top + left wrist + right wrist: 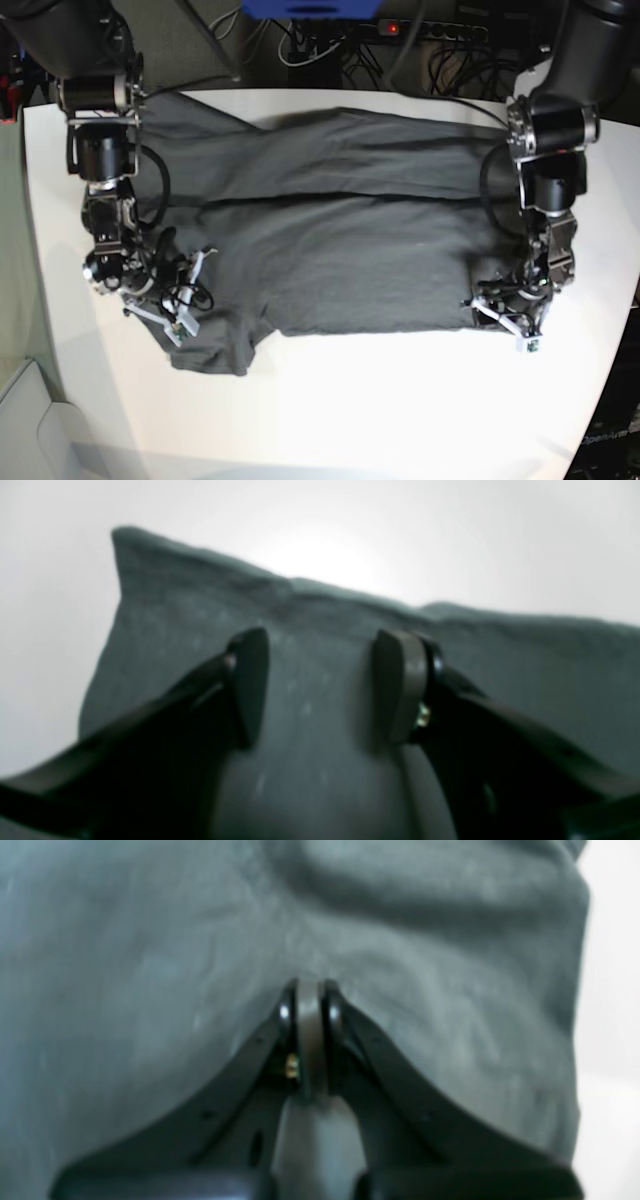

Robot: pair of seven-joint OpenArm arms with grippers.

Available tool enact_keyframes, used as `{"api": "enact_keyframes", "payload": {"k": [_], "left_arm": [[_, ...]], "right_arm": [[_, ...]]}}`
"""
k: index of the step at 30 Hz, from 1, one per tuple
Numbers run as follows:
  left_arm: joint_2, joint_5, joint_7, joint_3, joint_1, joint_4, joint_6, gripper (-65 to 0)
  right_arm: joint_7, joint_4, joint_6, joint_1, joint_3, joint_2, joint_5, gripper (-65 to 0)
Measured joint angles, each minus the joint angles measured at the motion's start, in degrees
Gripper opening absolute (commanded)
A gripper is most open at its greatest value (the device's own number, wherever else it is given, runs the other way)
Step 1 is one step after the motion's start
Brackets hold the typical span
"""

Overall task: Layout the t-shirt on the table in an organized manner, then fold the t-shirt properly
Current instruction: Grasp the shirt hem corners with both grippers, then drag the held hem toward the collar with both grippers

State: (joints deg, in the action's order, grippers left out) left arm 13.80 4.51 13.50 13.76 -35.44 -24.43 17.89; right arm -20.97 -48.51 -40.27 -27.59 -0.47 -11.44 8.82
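The dark grey t-shirt point(330, 230) lies spread wide across the white table point(400, 410), wrinkled, with one sleeve point(205, 350) hanging toward the front left. My left gripper point(492, 302) hovers at the shirt's right end, near its front corner. In the left wrist view that gripper point(325, 685) is open, both fingers point(250, 685) over the t-shirt point(325, 630), with the table point(450, 530) beyond the cloth edge. My right gripper point(180, 305) sits low by the left sleeve. Its fingers point(310, 1030) are pressed together over the t-shirt point(150, 965).
Behind the table's far edge there are cables and a power strip point(440, 30) with a red light, plus a blue object point(310, 8). Bare white tabletop point(610, 990) runs along the front and beside the shirt's edges.
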Motion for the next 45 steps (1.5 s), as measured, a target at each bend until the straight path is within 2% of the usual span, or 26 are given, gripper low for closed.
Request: {"api": "enact_keyframes", "payload": {"k": [4,7,9,10,11,14,19,22,25,28,29,30,33,35,36,39,44,45], "left_arm": [[-0.28,0.44,-10.86,-0.02,-3.45,10.71,-0.04,-31.3],[-0.20,0.44,-15.02,0.11,-3.06,11.43,0.35,-31.3],[-0.42,0.37,-16.76,0.02,-3.48,11.93,-1.25,-31.3],[-0.57,0.11,-16.81,0.02,-4.07,12.17,-3.19,-31.3],[-0.66,0.37,-17.00,0.17,-4.92,12.31,-5.16,-31.2],[-0.33,0.46,-18.29,0.39,-8.22,12.26,-6.84,-31.2],[-1.25,0.66,-17.70,0.42,-10.16,7.93,-7.26,-31.2],[-2.21,0.68,-10.14,0.39,-5.92,-0.94,-6.16,-31.2],[-2.25,0.42,2.58,0.42,1.97,-15.96,-7.04,-31.2],[-2.21,0.33,12.50,0.42,10.29,-32.50,-7.17,-31.3],[-2.45,0.57,14.51,0.44,12.57,-37.38,-7.19,-31.3],[-2.93,0.50,17.90,0.48,15.30,-43.10,-7.08,-31.3],[-3.52,2.19,27.08,0.15,22.75,-58.14,-5.92,-31.3],[-3.21,2.36,33.16,0.13,26.53,-64.02,-6.25,-31.3],[-3.13,2.19,35.56,0.28,27.54,-65.18,-6.21,-31.3],[-3.17,2.14,39.95,0.35,30.21,-66.05,-6.25,-31.3],[-3.19,1.88,38.47,0.35,32.35,-60.15,-6.27,-31.3],[-3.19,1.95,36.74,0.35,32.35,-58.62,-6.12,-31.3]], "right_arm": [[3.17,9.70,0.22,-5.55,0.22,-0.20,0.15,-64.8],[9.18,14.36,0.22,-6.23,0.20,-0.85,-0.79,-64.7],[11.30,15.74,0.98,-6.82,0.15,-1.09,-0.46,-64.7],[11.96,15.74,3.37,-6.99,-0.17,-0.96,-0.02,-64.7],[13.18,15.76,7.48,-7.04,-0.22,-0.81,-0.02,-64.7],[15.52,15.78,14.60,-7.10,0.37,-1.46,0.22,-64.8],[17.18,11.34,15.08,-6.01,1.20,-2.67,0.15,-64.8],[17.86,4.17,15.08,-2.45,5.90,-2.54,-0.09,-64.7],[11.82,-5.05,15.08,3.15,8.11,-2.67,0.09,-64.8],[7.08,-14.29,15.47,8.59,8.37,-1.70,0.24,-64.9],[5.86,-17.20,14.71,10.14,8.20,-1.31,0.22,-64.9],[4.98,-20.83,13.14,12.28,8.13,-0.85,0.11,-65.0],[1.25,-30.08,5.55,18.14,8.09,0.28,0.04,-65.0],[-3.87,-34.62,0.09,21.53,8.13,1.09,0.31,-65.0],[-6.16,-36.06,-0.48,22.53,8.04,1.29,0.07,-65.0],[-11.43,-39.45,-0.20,23.15,8.00,2.14,0.20,-65.0],[-15.15,-37.97,0.00,21.46,7.89,1.97,-0.02,-65.0],[-15.76,-36.72,-0.02,20.98,7.93,1.97,-0.04,-65.0]]}}
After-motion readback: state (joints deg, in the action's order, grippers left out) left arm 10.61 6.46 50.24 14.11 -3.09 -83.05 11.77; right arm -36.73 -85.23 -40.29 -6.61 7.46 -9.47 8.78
